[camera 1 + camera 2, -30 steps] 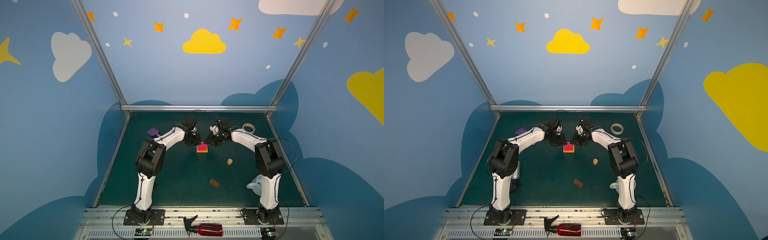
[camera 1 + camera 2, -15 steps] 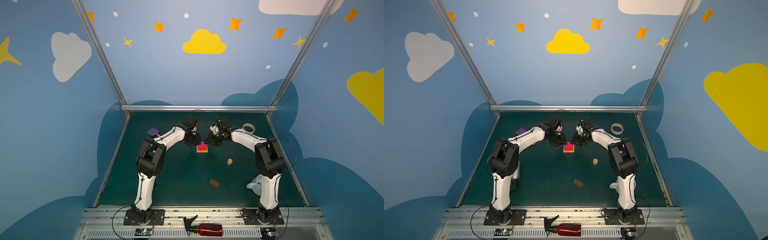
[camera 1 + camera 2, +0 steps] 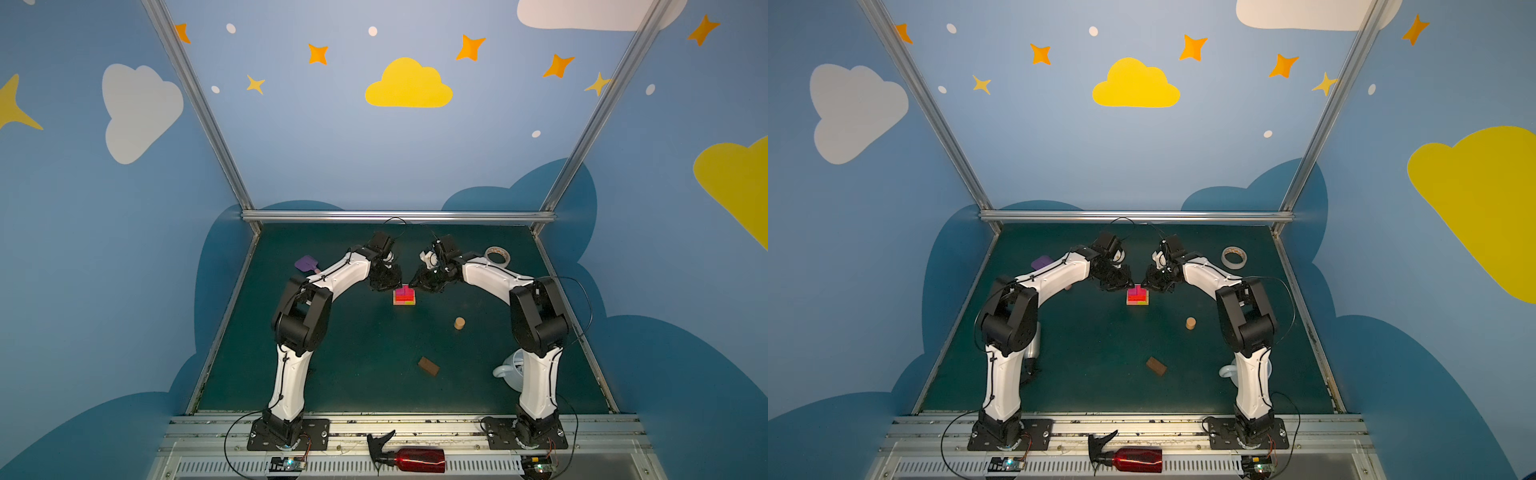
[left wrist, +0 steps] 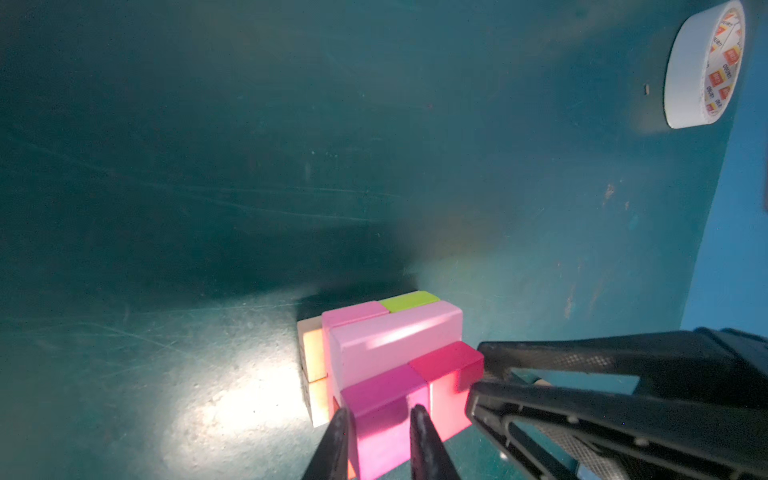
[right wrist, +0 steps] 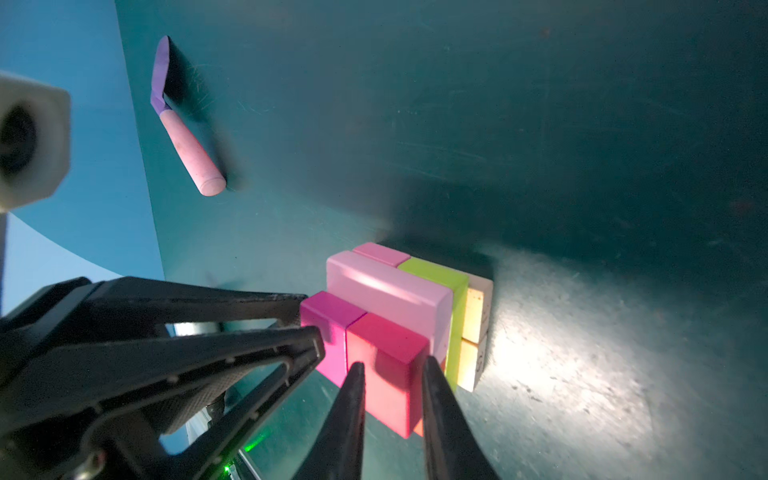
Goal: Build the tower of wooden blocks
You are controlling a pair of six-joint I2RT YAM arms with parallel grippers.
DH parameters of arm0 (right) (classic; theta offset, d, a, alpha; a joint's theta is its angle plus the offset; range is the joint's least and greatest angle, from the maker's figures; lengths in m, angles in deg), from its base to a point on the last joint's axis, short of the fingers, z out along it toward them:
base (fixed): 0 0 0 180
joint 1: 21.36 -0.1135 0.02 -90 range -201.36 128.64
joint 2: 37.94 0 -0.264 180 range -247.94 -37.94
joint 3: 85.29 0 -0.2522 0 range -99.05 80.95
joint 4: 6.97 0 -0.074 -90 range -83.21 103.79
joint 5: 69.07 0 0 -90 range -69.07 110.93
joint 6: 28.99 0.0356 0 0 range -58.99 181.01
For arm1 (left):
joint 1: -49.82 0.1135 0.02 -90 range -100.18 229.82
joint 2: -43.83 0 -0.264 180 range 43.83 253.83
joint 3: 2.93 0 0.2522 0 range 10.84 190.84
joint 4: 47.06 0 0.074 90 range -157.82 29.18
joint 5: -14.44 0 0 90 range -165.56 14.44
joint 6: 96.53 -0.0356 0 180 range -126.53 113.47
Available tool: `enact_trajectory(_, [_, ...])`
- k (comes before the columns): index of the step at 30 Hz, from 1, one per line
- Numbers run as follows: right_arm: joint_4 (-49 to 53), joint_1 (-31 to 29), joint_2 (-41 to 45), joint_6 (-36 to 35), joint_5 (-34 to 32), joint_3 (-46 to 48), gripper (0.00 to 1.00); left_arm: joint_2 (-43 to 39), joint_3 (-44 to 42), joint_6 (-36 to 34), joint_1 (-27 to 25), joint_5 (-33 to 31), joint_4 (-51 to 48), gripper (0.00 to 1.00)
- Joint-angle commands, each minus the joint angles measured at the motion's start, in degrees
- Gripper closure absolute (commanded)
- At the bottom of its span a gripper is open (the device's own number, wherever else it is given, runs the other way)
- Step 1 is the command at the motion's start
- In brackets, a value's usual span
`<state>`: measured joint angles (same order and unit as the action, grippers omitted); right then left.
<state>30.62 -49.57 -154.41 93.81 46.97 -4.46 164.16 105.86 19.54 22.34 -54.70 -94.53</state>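
Observation:
The tower (image 3: 404, 296) (image 3: 1137, 296) stands mid-table at the back: tan blocks at the base, then lime-green and light pink bars, with a magenta block (image 4: 382, 415) and a red block (image 5: 386, 357) side by side on top. My left gripper (image 4: 380, 415) (image 3: 392, 284) is shut on the magenta block, one finger on each side of it. From the opposite side, my right gripper (image 5: 392, 365) (image 3: 417, 284) is shut on the red block in the same way. A tan cylinder (image 3: 459, 323) and a brown block (image 3: 428, 366) lie loose nearer the front.
A white tape roll (image 3: 497, 255) (image 4: 702, 66) lies at the back right. At the back left is a purple spatula (image 3: 306, 264) (image 5: 183, 124). A pale blue cup (image 3: 509, 370) sits behind the right arm. On the front rail lies a red spray bottle (image 3: 415, 459).

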Motion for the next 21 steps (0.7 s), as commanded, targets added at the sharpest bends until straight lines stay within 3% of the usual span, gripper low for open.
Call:
enact_trajectory(1, [1.10, -0.24, 0.73, 0.25, -0.81, -0.07, 0.75, 1.25, 1.52, -1.02, 0.16, -0.83, -1.27, 0.71])
enact_trajectory(13, [1.41, 0.14, 5.76, 0.92, -2.94, 1.94, 0.52, -2.01, 1.67, -2.31, 1.16, -2.77, -1.89, 0.37])
enact_trajectory(21, [1.22, 0.94, 13.68, 0.67, -3.81, 5.99, 0.43, -10.48, -0.11, -5.91, 1.45, -7.00, -4.49, 0.31])
